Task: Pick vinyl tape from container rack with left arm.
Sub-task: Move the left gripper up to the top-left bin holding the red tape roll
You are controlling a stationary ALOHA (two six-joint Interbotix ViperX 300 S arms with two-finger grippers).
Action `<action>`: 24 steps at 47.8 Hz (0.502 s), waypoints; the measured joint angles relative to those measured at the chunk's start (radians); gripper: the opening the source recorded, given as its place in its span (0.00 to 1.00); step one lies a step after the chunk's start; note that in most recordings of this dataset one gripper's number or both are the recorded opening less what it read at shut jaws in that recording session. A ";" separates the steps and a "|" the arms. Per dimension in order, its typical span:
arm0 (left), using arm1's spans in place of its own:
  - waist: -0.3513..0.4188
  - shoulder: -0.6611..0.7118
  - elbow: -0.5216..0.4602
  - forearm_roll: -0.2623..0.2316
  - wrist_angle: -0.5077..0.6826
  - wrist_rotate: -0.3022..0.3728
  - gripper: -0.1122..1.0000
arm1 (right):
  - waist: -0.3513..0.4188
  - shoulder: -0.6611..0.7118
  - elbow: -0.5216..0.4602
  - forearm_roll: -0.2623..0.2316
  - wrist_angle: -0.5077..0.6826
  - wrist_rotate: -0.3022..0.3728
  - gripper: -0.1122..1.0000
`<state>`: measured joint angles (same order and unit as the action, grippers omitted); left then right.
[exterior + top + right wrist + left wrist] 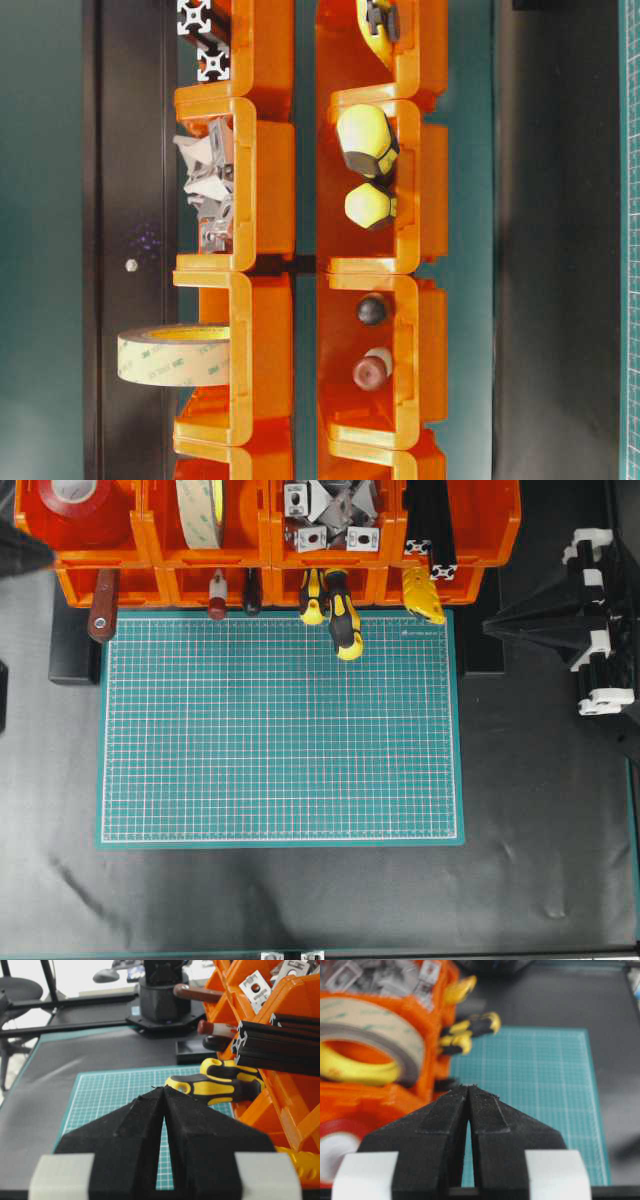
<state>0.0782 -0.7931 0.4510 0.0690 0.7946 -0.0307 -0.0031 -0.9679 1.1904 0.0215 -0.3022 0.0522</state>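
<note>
The container rack (pixel 265 542) runs along the top edge of the overhead view, its orange bins in two tiers, and the vinyl tape (pixel 78 502) lies flat in the upper-tier bin at the far upper left of that frame, red with a white core. In the left wrist view the same red roll (pixel 340 1145) shows at the lower left, just beside the left gripper (pixel 469 1089), whose two black fingers meet at the tips, clenched on nothing. The cream tape roll (pixel 200 510) stands on edge in the next bin to the right, and metal brackets (pixel 330 515) fill the bin after that. Yellow-and-black tool handles (pixel 338 610) stick out of the lower tier over the top edge of the green cutting mat (pixel 280 730), which lies on the dark desk (pixel 540 810). The right gripper (pixel 164 1091) is likewise clenched and empty, its fingers tip to tip above the desk beside the mat; in the overhead view it sits at the right edge, well apart from the rack.
</note>
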 measured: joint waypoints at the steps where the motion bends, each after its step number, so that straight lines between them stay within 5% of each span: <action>1: 0.009 0.012 -0.018 0.002 0.029 0.002 0.10 | 0.002 0.000 0.000 0.000 0.000 0.000 0.10; 11: 0.071 0.169 -0.190 0.006 0.328 0.100 0.10 | 0.002 0.000 0.000 0.000 0.000 0.000 0.10; 24: 0.114 0.272 -0.307 0.008 0.453 0.272 0.18 | 0.005 0.000 0.000 0.002 0.002 0.006 0.10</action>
<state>0.1917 -0.5216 0.1442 0.0767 1.2471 0.2408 0.0015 -0.9679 1.1904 0.0230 -0.3007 0.0583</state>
